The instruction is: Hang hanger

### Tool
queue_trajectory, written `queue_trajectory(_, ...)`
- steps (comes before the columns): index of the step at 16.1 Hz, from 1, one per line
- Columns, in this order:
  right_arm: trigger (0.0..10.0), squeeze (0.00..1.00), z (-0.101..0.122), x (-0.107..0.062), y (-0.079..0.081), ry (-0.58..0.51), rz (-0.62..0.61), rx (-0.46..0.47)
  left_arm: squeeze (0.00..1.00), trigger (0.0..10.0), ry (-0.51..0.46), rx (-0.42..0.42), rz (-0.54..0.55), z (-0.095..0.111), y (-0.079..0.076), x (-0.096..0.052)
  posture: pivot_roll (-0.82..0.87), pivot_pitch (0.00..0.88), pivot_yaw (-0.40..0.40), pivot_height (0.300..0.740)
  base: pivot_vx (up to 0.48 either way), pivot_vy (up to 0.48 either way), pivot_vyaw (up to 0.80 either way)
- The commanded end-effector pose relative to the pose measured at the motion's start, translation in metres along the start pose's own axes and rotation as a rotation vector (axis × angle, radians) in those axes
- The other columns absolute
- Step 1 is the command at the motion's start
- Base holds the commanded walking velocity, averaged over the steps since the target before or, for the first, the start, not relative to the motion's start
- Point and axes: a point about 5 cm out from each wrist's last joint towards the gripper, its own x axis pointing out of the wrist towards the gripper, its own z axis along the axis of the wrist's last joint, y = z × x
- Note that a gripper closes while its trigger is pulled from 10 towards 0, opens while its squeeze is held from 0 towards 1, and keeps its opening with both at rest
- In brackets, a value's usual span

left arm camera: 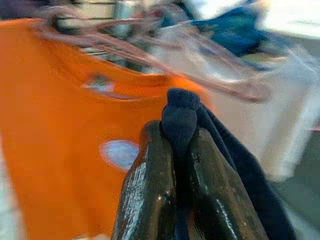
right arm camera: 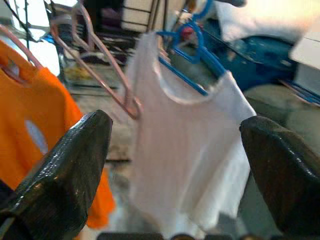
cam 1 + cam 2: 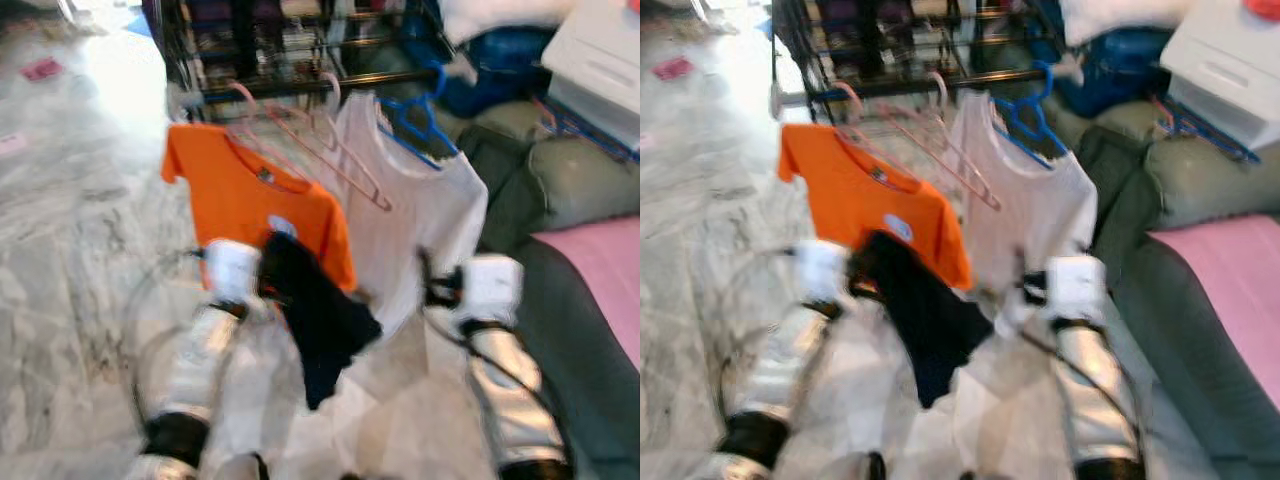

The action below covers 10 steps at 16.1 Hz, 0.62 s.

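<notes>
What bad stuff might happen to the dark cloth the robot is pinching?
1. The left claw pinches only a small fold of the dark cloth, and most of it hangs loose, so it may slip out and drop to the floor.
2. The orange shirt and empty pink hanger crowd the rack, so the cloth might snag or knock one off.
3. The open right claw faces the white shirt and might bump it.
</notes>
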Motion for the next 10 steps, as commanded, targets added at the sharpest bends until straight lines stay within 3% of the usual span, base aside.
queue_trajectory(1, 10.0, 0.00, -0.0007, -0.0041, -0.0094, 0.000, -0.015, -0.020, 0.00, 10.0, -0.064, 0.013, -0.007, 0.0122, -0.0096, 0.0061, -0.02, 0.177, -0.042, 0.740, 0.446, 0.000, 0.00)
queue_trajectory(7, 10.0, 0.00, -0.0003, -0.0031, -0.0090, -0.001, 0.008, -0.024, 0.00, 10.0, -0.051, 0.033, 0.040, 0.0081, -0.0041, 0.0017, -0.01, 0.170, -0.052, 0.740, 0.432, 0.000, 0.37)
queue_trajectory(10, 10.0, 0.00, -0.0001, -0.0020, -0.0081, 0.001, 0.022, -0.023, 0.00, 10.0, -0.049, 0.064, 0.077, 0.0084, -0.0017, 0.0011, -0.01, 0.169, -0.055, 0.740, 0.000, 0.000, 0.00)
